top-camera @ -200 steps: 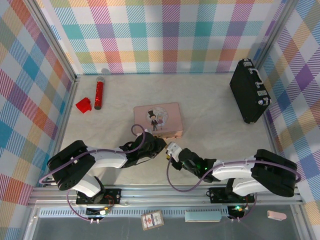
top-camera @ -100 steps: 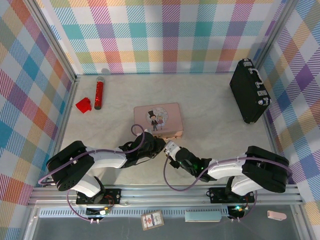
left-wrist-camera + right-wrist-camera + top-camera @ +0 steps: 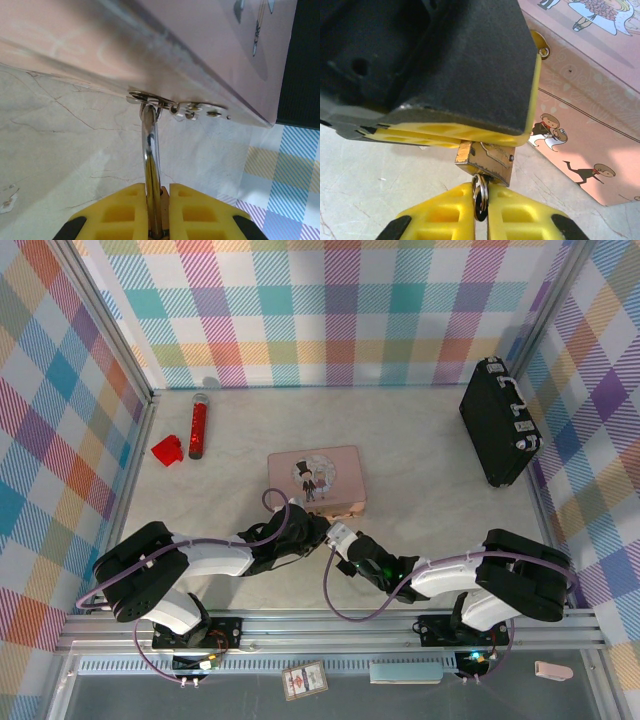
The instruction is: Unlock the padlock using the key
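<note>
A pink tin printed with a cartoon wedding couple lies mid-counter. Far left, a red cylinder lies just beside a small red block. A black case stands far right, near the plaid wall

A pale beige table with fine hairline cracks, walled in by pastel plaid panels. Four things rest on it.

A flat pink tin, with a cartoon bride and groom on its lid, sits just beyond the tips of the left gripper and the right gripper, which meet at its near edge.

Well beyond the fingers and off to their left lies a red cylinder, with a small red block just beside it.

Well to the fingers' right and farther back, a black case with silver latches rests by the wall.

In the left wrist view, the bare cracked surface spreads out ahead of the yellow fingers, up to the tin's side.
</note>
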Controlling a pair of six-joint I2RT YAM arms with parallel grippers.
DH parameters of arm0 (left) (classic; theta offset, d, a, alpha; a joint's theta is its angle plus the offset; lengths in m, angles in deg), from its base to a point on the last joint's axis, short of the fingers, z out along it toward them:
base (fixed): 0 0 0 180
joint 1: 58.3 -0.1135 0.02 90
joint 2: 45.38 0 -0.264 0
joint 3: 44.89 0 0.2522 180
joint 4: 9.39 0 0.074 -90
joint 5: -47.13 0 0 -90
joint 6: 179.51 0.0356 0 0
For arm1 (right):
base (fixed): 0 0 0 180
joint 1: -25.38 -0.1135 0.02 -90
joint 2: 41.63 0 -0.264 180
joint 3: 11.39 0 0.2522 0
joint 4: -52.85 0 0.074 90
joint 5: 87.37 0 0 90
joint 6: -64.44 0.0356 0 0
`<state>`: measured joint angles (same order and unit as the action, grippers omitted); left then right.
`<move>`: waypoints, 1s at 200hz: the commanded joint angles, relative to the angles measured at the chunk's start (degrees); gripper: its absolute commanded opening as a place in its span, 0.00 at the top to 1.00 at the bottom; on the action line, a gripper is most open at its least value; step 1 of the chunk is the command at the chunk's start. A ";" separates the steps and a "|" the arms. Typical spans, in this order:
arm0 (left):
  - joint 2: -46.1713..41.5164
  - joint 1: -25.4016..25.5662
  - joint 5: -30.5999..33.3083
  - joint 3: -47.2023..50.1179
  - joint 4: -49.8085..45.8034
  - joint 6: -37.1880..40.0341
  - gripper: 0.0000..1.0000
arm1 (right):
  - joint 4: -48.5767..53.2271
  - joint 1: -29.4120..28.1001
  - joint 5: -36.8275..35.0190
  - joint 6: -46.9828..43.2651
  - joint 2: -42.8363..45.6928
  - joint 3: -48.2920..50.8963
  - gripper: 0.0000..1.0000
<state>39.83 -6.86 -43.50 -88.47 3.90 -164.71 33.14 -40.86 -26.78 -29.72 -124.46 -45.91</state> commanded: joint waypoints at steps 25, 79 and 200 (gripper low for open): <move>-2.44 -0.02 -2.54 -1.09 4.27 0.84 1.00 | -3.79 -0.30 -1.13 4.59 1.07 -0.49 0.92; -1.41 1.53 -2.20 -2.24 4.76 0.93 1.00 | -3.15 -0.30 -0.80 8.97 1.88 0.00 0.95; 0.22 2.79 -1.49 -3.09 4.86 1.02 1.00 | -4.01 5.43 8.59 22.72 5.22 2.24 1.00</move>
<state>40.27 -5.66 -42.32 -89.28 3.94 -164.71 33.16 -38.22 -21.91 -13.81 -121.59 -44.20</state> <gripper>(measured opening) 0.121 0.050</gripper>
